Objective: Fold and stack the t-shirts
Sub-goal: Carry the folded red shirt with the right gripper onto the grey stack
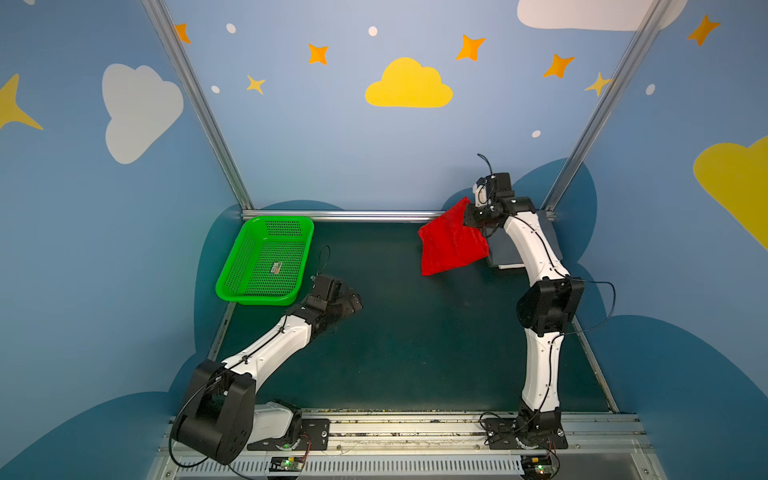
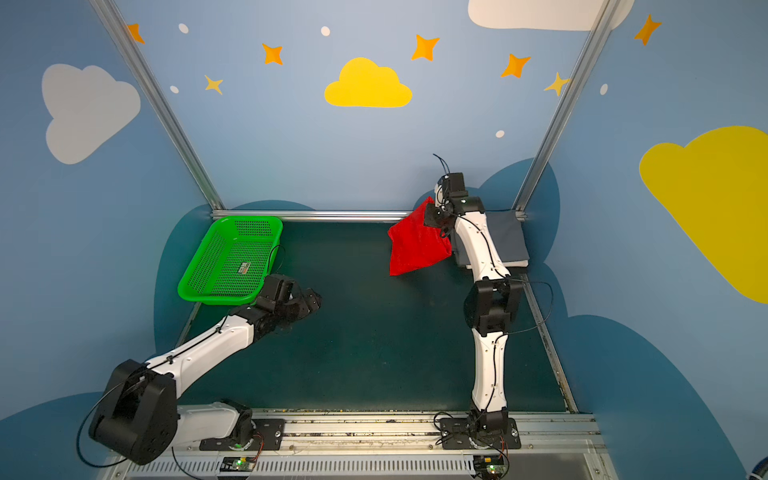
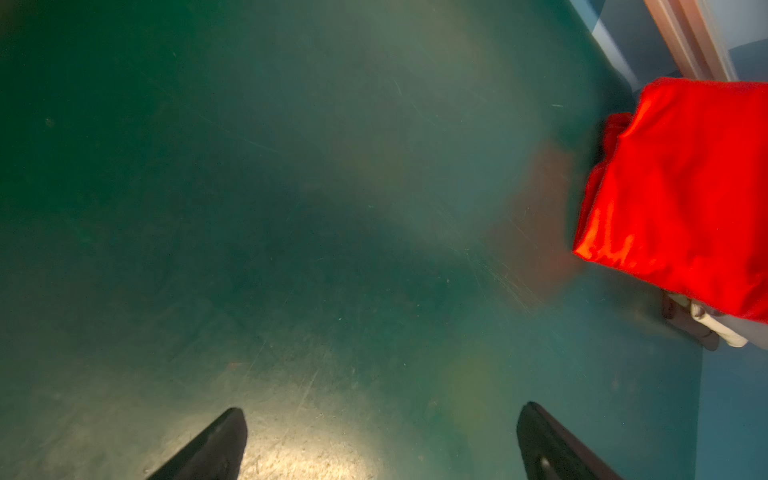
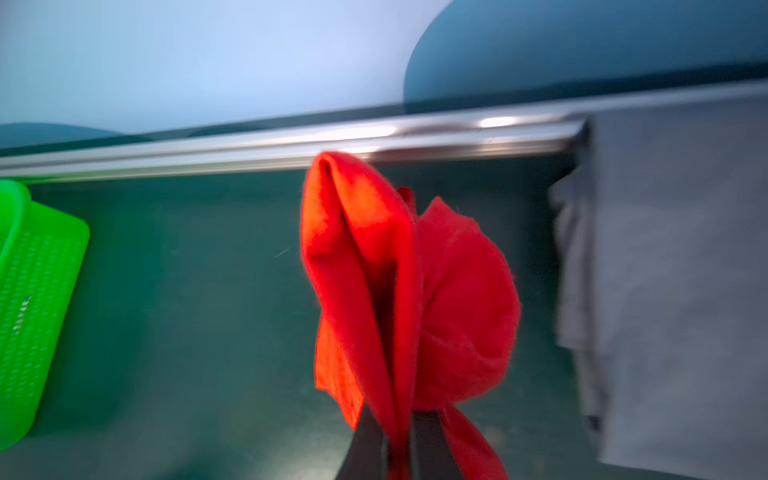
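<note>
right gripper (image 4: 399, 440) clamped on the folded red t-shirt (image 1: 451, 245), dangling right of centre in both top views — probably to drop onto the grey shirt stack (image 2: 509, 239) beside it; left gripper (image 3: 382, 409) gapes empty, left of centre.

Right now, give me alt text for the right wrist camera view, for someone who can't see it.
The right gripper is shut on a bunched red t-shirt held over the dark green table. A folded grey shirt lies to one side, a green basket at the opposite edge, and a metal rail runs behind.
</note>
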Tool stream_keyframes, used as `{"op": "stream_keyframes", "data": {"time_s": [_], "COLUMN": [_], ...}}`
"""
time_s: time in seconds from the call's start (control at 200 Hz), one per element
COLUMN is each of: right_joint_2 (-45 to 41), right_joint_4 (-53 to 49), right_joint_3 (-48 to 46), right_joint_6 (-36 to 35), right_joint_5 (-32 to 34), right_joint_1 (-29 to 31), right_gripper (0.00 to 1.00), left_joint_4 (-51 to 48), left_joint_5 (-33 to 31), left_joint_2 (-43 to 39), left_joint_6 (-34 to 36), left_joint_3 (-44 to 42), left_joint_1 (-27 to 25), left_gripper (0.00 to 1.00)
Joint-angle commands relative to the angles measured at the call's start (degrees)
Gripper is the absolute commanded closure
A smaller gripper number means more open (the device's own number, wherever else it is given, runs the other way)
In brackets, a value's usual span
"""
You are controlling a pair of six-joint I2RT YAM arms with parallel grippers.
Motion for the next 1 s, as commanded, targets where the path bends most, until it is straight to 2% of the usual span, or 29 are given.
{"op": "stream_keyframes", "data": {"time_s": [0.0, 0.16, 0.476, 0.731, 0.991], "right_joint_2": [1.43, 3.98, 3.20, 4.91, 10.60], "right_joint_4": [-1.31, -2.88, 2.17, 2.91, 6.01], "right_joint_3": [5.89, 13.45, 13.65, 13.68, 13.72], "right_joint_6": [-4.23, -4.81, 1.79, 2.60, 2.72], "right_joint_5": [1.61, 0.03, -8.36, -7.52, -2.20], "right_joint_1": [-2.81, -7.81, -20.21, -25.39, -26.39], "right_gripper": [1.00, 1.00, 1.00, 1.00, 1.00], "left_joint_4": [-0.57, -0.89, -2.33, -3.18, -6.27], "left_joint_5": [0.05, 0.84, 1.67, 2.16, 2.42], "left_joint_2": [0.85, 2.18, 6.38, 12.28, 18.04], "left_joint_6": [0.81, 0.79, 1.26, 1.45, 2.07], "left_joint_3": [1.75, 2.80, 6.71, 12.45, 18.98], "left_joint_1": [-0.05, -0.08, -0.31, -2.23, -4.17], "left_gripper": [0.00, 0.00, 0.00, 0.00, 0.00]}}
